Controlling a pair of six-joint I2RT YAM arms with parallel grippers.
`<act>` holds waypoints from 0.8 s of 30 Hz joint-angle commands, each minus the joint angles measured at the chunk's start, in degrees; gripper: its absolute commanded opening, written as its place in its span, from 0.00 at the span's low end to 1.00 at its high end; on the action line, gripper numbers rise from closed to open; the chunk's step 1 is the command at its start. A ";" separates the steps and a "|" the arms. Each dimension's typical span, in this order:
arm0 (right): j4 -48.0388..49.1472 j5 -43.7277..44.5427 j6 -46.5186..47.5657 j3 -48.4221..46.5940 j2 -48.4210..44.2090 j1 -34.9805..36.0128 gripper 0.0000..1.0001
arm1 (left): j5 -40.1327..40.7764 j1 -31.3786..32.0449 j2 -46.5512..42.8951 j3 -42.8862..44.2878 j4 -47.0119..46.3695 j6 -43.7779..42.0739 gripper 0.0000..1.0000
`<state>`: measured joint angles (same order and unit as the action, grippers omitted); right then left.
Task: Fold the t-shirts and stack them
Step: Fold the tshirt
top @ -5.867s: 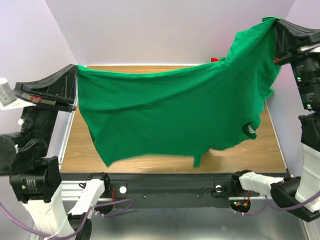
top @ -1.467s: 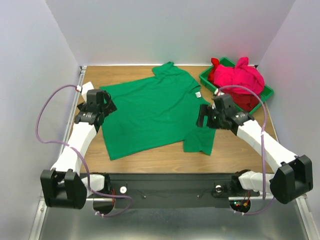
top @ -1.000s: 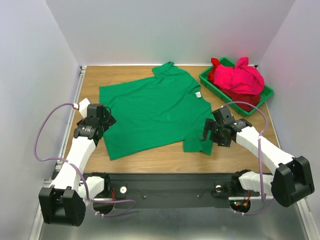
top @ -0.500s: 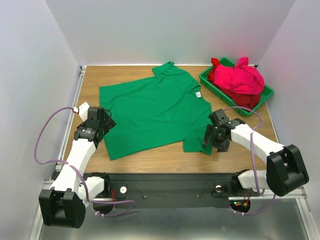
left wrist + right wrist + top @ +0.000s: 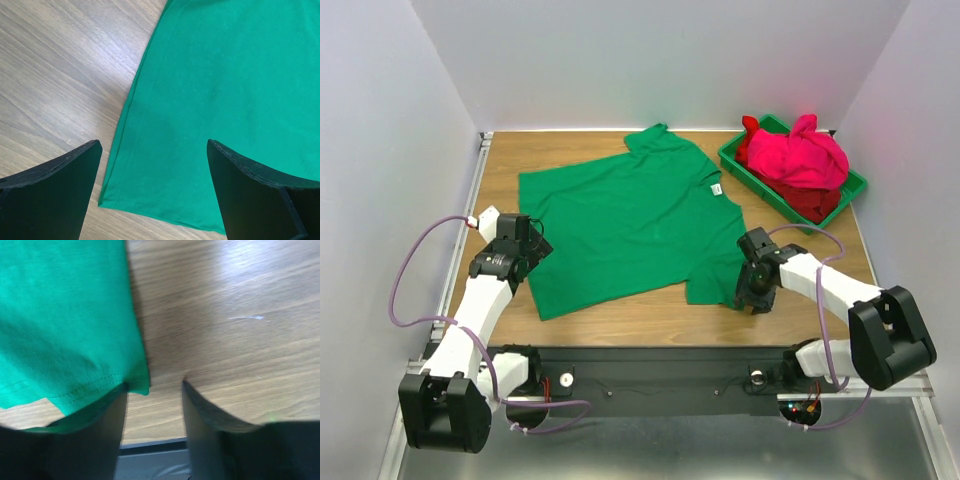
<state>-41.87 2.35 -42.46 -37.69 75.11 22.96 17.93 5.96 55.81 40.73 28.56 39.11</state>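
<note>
A kelly green t-shirt [image 5: 620, 225] lies spread flat on the wooden table [image 5: 620, 310]. My left gripper [image 5: 532, 250] hovers open and wide over the shirt's near left hem corner [image 5: 150, 200], with cloth [image 5: 225, 90] between its fingers [image 5: 50, 195]. My right gripper [image 5: 748, 296] sits low at the corner of the near right sleeve [image 5: 65, 330]. Its jaws are narrowed but open, with the left finger [image 5: 85, 440] against the sleeve hem and bare wood in the gap. A pink t-shirt [image 5: 805, 155] lies heaped on a red one [image 5: 812, 203].
A green plastic bin [image 5: 752, 180] at the back right holds the pink and red shirts. The table's near edge with a black rail [image 5: 650, 365] lies just in front of the right gripper. White walls close the left, back and right sides.
My right gripper slid toward the near edge down the sleeve to its corner, and its jaws narrowed. The left gripper stayed open and barely moved. Earlier both arms held the green shirt aloft.
</note>
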 commanded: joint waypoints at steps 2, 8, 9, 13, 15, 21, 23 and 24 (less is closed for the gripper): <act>4.51 -0.59 -3.33 3.50 1.26 0.42 0.44 | 0.87 0.20 0.26 2.42 0.80 -0.18 0.98; 6.36 1.25 -3.86 3.51 1.53 0.42 0.26 | 0.88 0.20 0.26 1.37 0.54 -0.44 0.98; 6.45 1.43 -3.69 3.24 1.79 0.42 0.20 | 0.79 0.20 0.18 1.20 0.45 -0.18 0.99; 6.45 4.14 -2.90 0.79 2.84 0.42 0.00 | 1.31 0.20 0.09 0.75 0.80 0.87 0.98; 6.27 5.12 -2.46 -0.53 3.11 0.42 0.00 | 2.62 0.20 0.26 0.67 1.67 1.93 0.99; 5.57 9.95 -0.09 -5.81 4.17 0.33 0.00 | 4.92 0.28 4.30 1.37 5.27 6.58 0.99; 5.22 11.53 1.06 -7.30 4.43 0.16 0.00 | 5.18 0.46 4.92 1.19 5.81 8.77 0.99; 4.96 11.97 1.84 -8.87 4.69 -0.28 0.00 | 5.79 0.90 5.01 0.76 6.24 9.83 0.98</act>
<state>-39.00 8.56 -42.92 -42.11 79.40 22.96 20.21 6.02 60.29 40.88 31.59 44.12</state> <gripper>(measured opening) 0.013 0.985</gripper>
